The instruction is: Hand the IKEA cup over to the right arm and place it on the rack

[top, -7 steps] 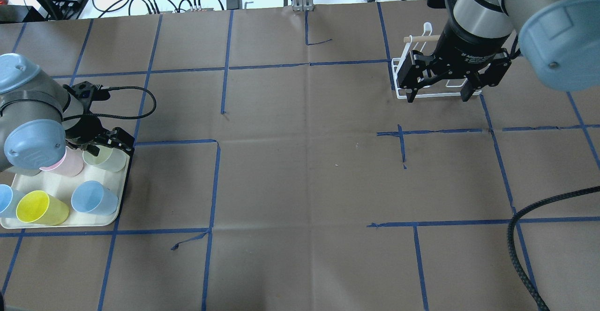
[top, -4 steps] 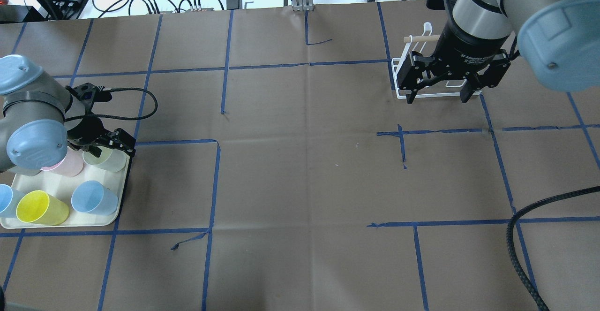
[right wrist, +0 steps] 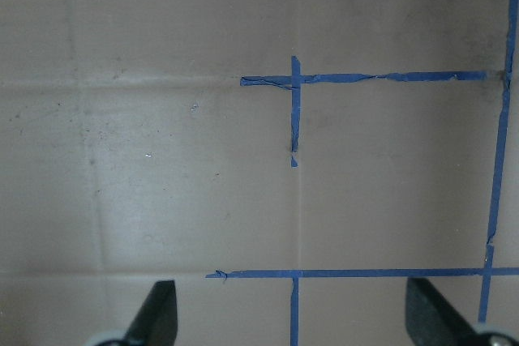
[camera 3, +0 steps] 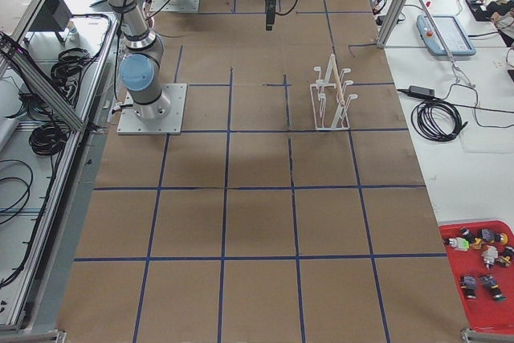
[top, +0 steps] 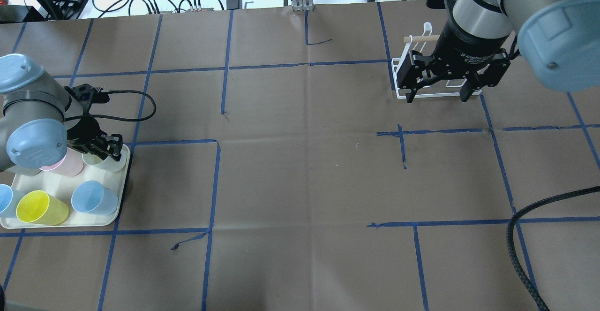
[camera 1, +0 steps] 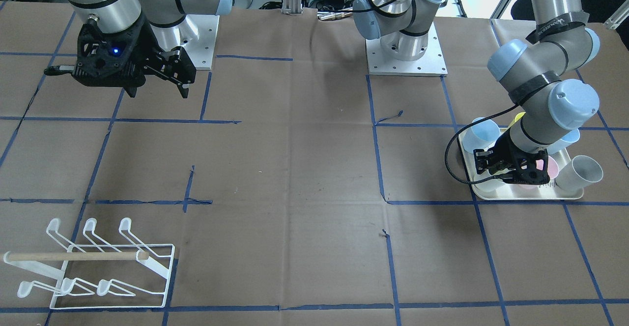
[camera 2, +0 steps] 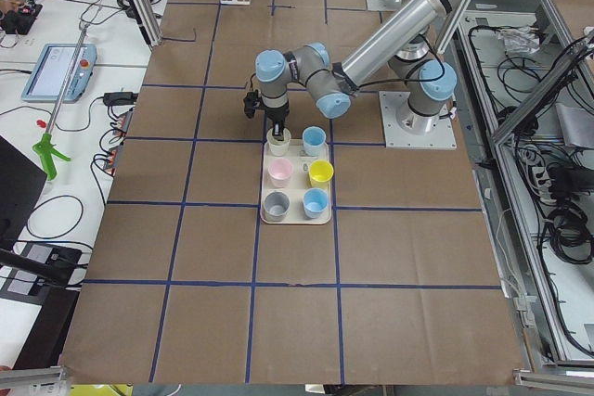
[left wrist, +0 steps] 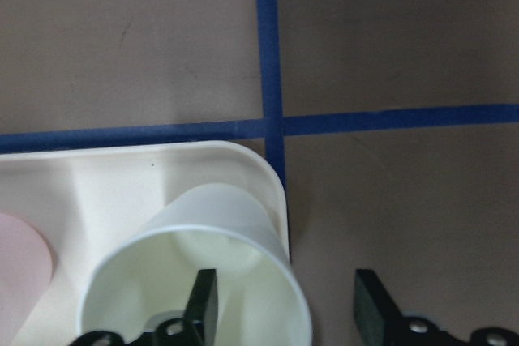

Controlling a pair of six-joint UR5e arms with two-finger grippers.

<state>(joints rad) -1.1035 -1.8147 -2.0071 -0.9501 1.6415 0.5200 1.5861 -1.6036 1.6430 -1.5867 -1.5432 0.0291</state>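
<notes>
A cream cup [top: 115,163] stands at the far right corner of the cream tray [top: 61,224]. My left gripper [top: 107,147] hangs over it, partly closed but open. In the left wrist view one finger [left wrist: 203,301] is inside the cup [left wrist: 203,232] and the other finger [left wrist: 369,309] is outside, with the cup's wall between them and touching neither. My right gripper [top: 436,97] is open and empty, held above the table in front of the white wire rack [top: 398,79]. The rack [camera 1: 98,267] is empty.
On the tray also stand a pink cup [top: 70,164], a yellow cup [top: 40,208], two blue cups [top: 93,198] and a grey cup [camera 1: 582,171]. The left arm's black cable [top: 140,102] loops beside the tray. Blue tape lines cross the brown table.
My left gripper has come down over the cream cup and its fingers have drawn closer together. The right arm has hardly moved.
</notes>
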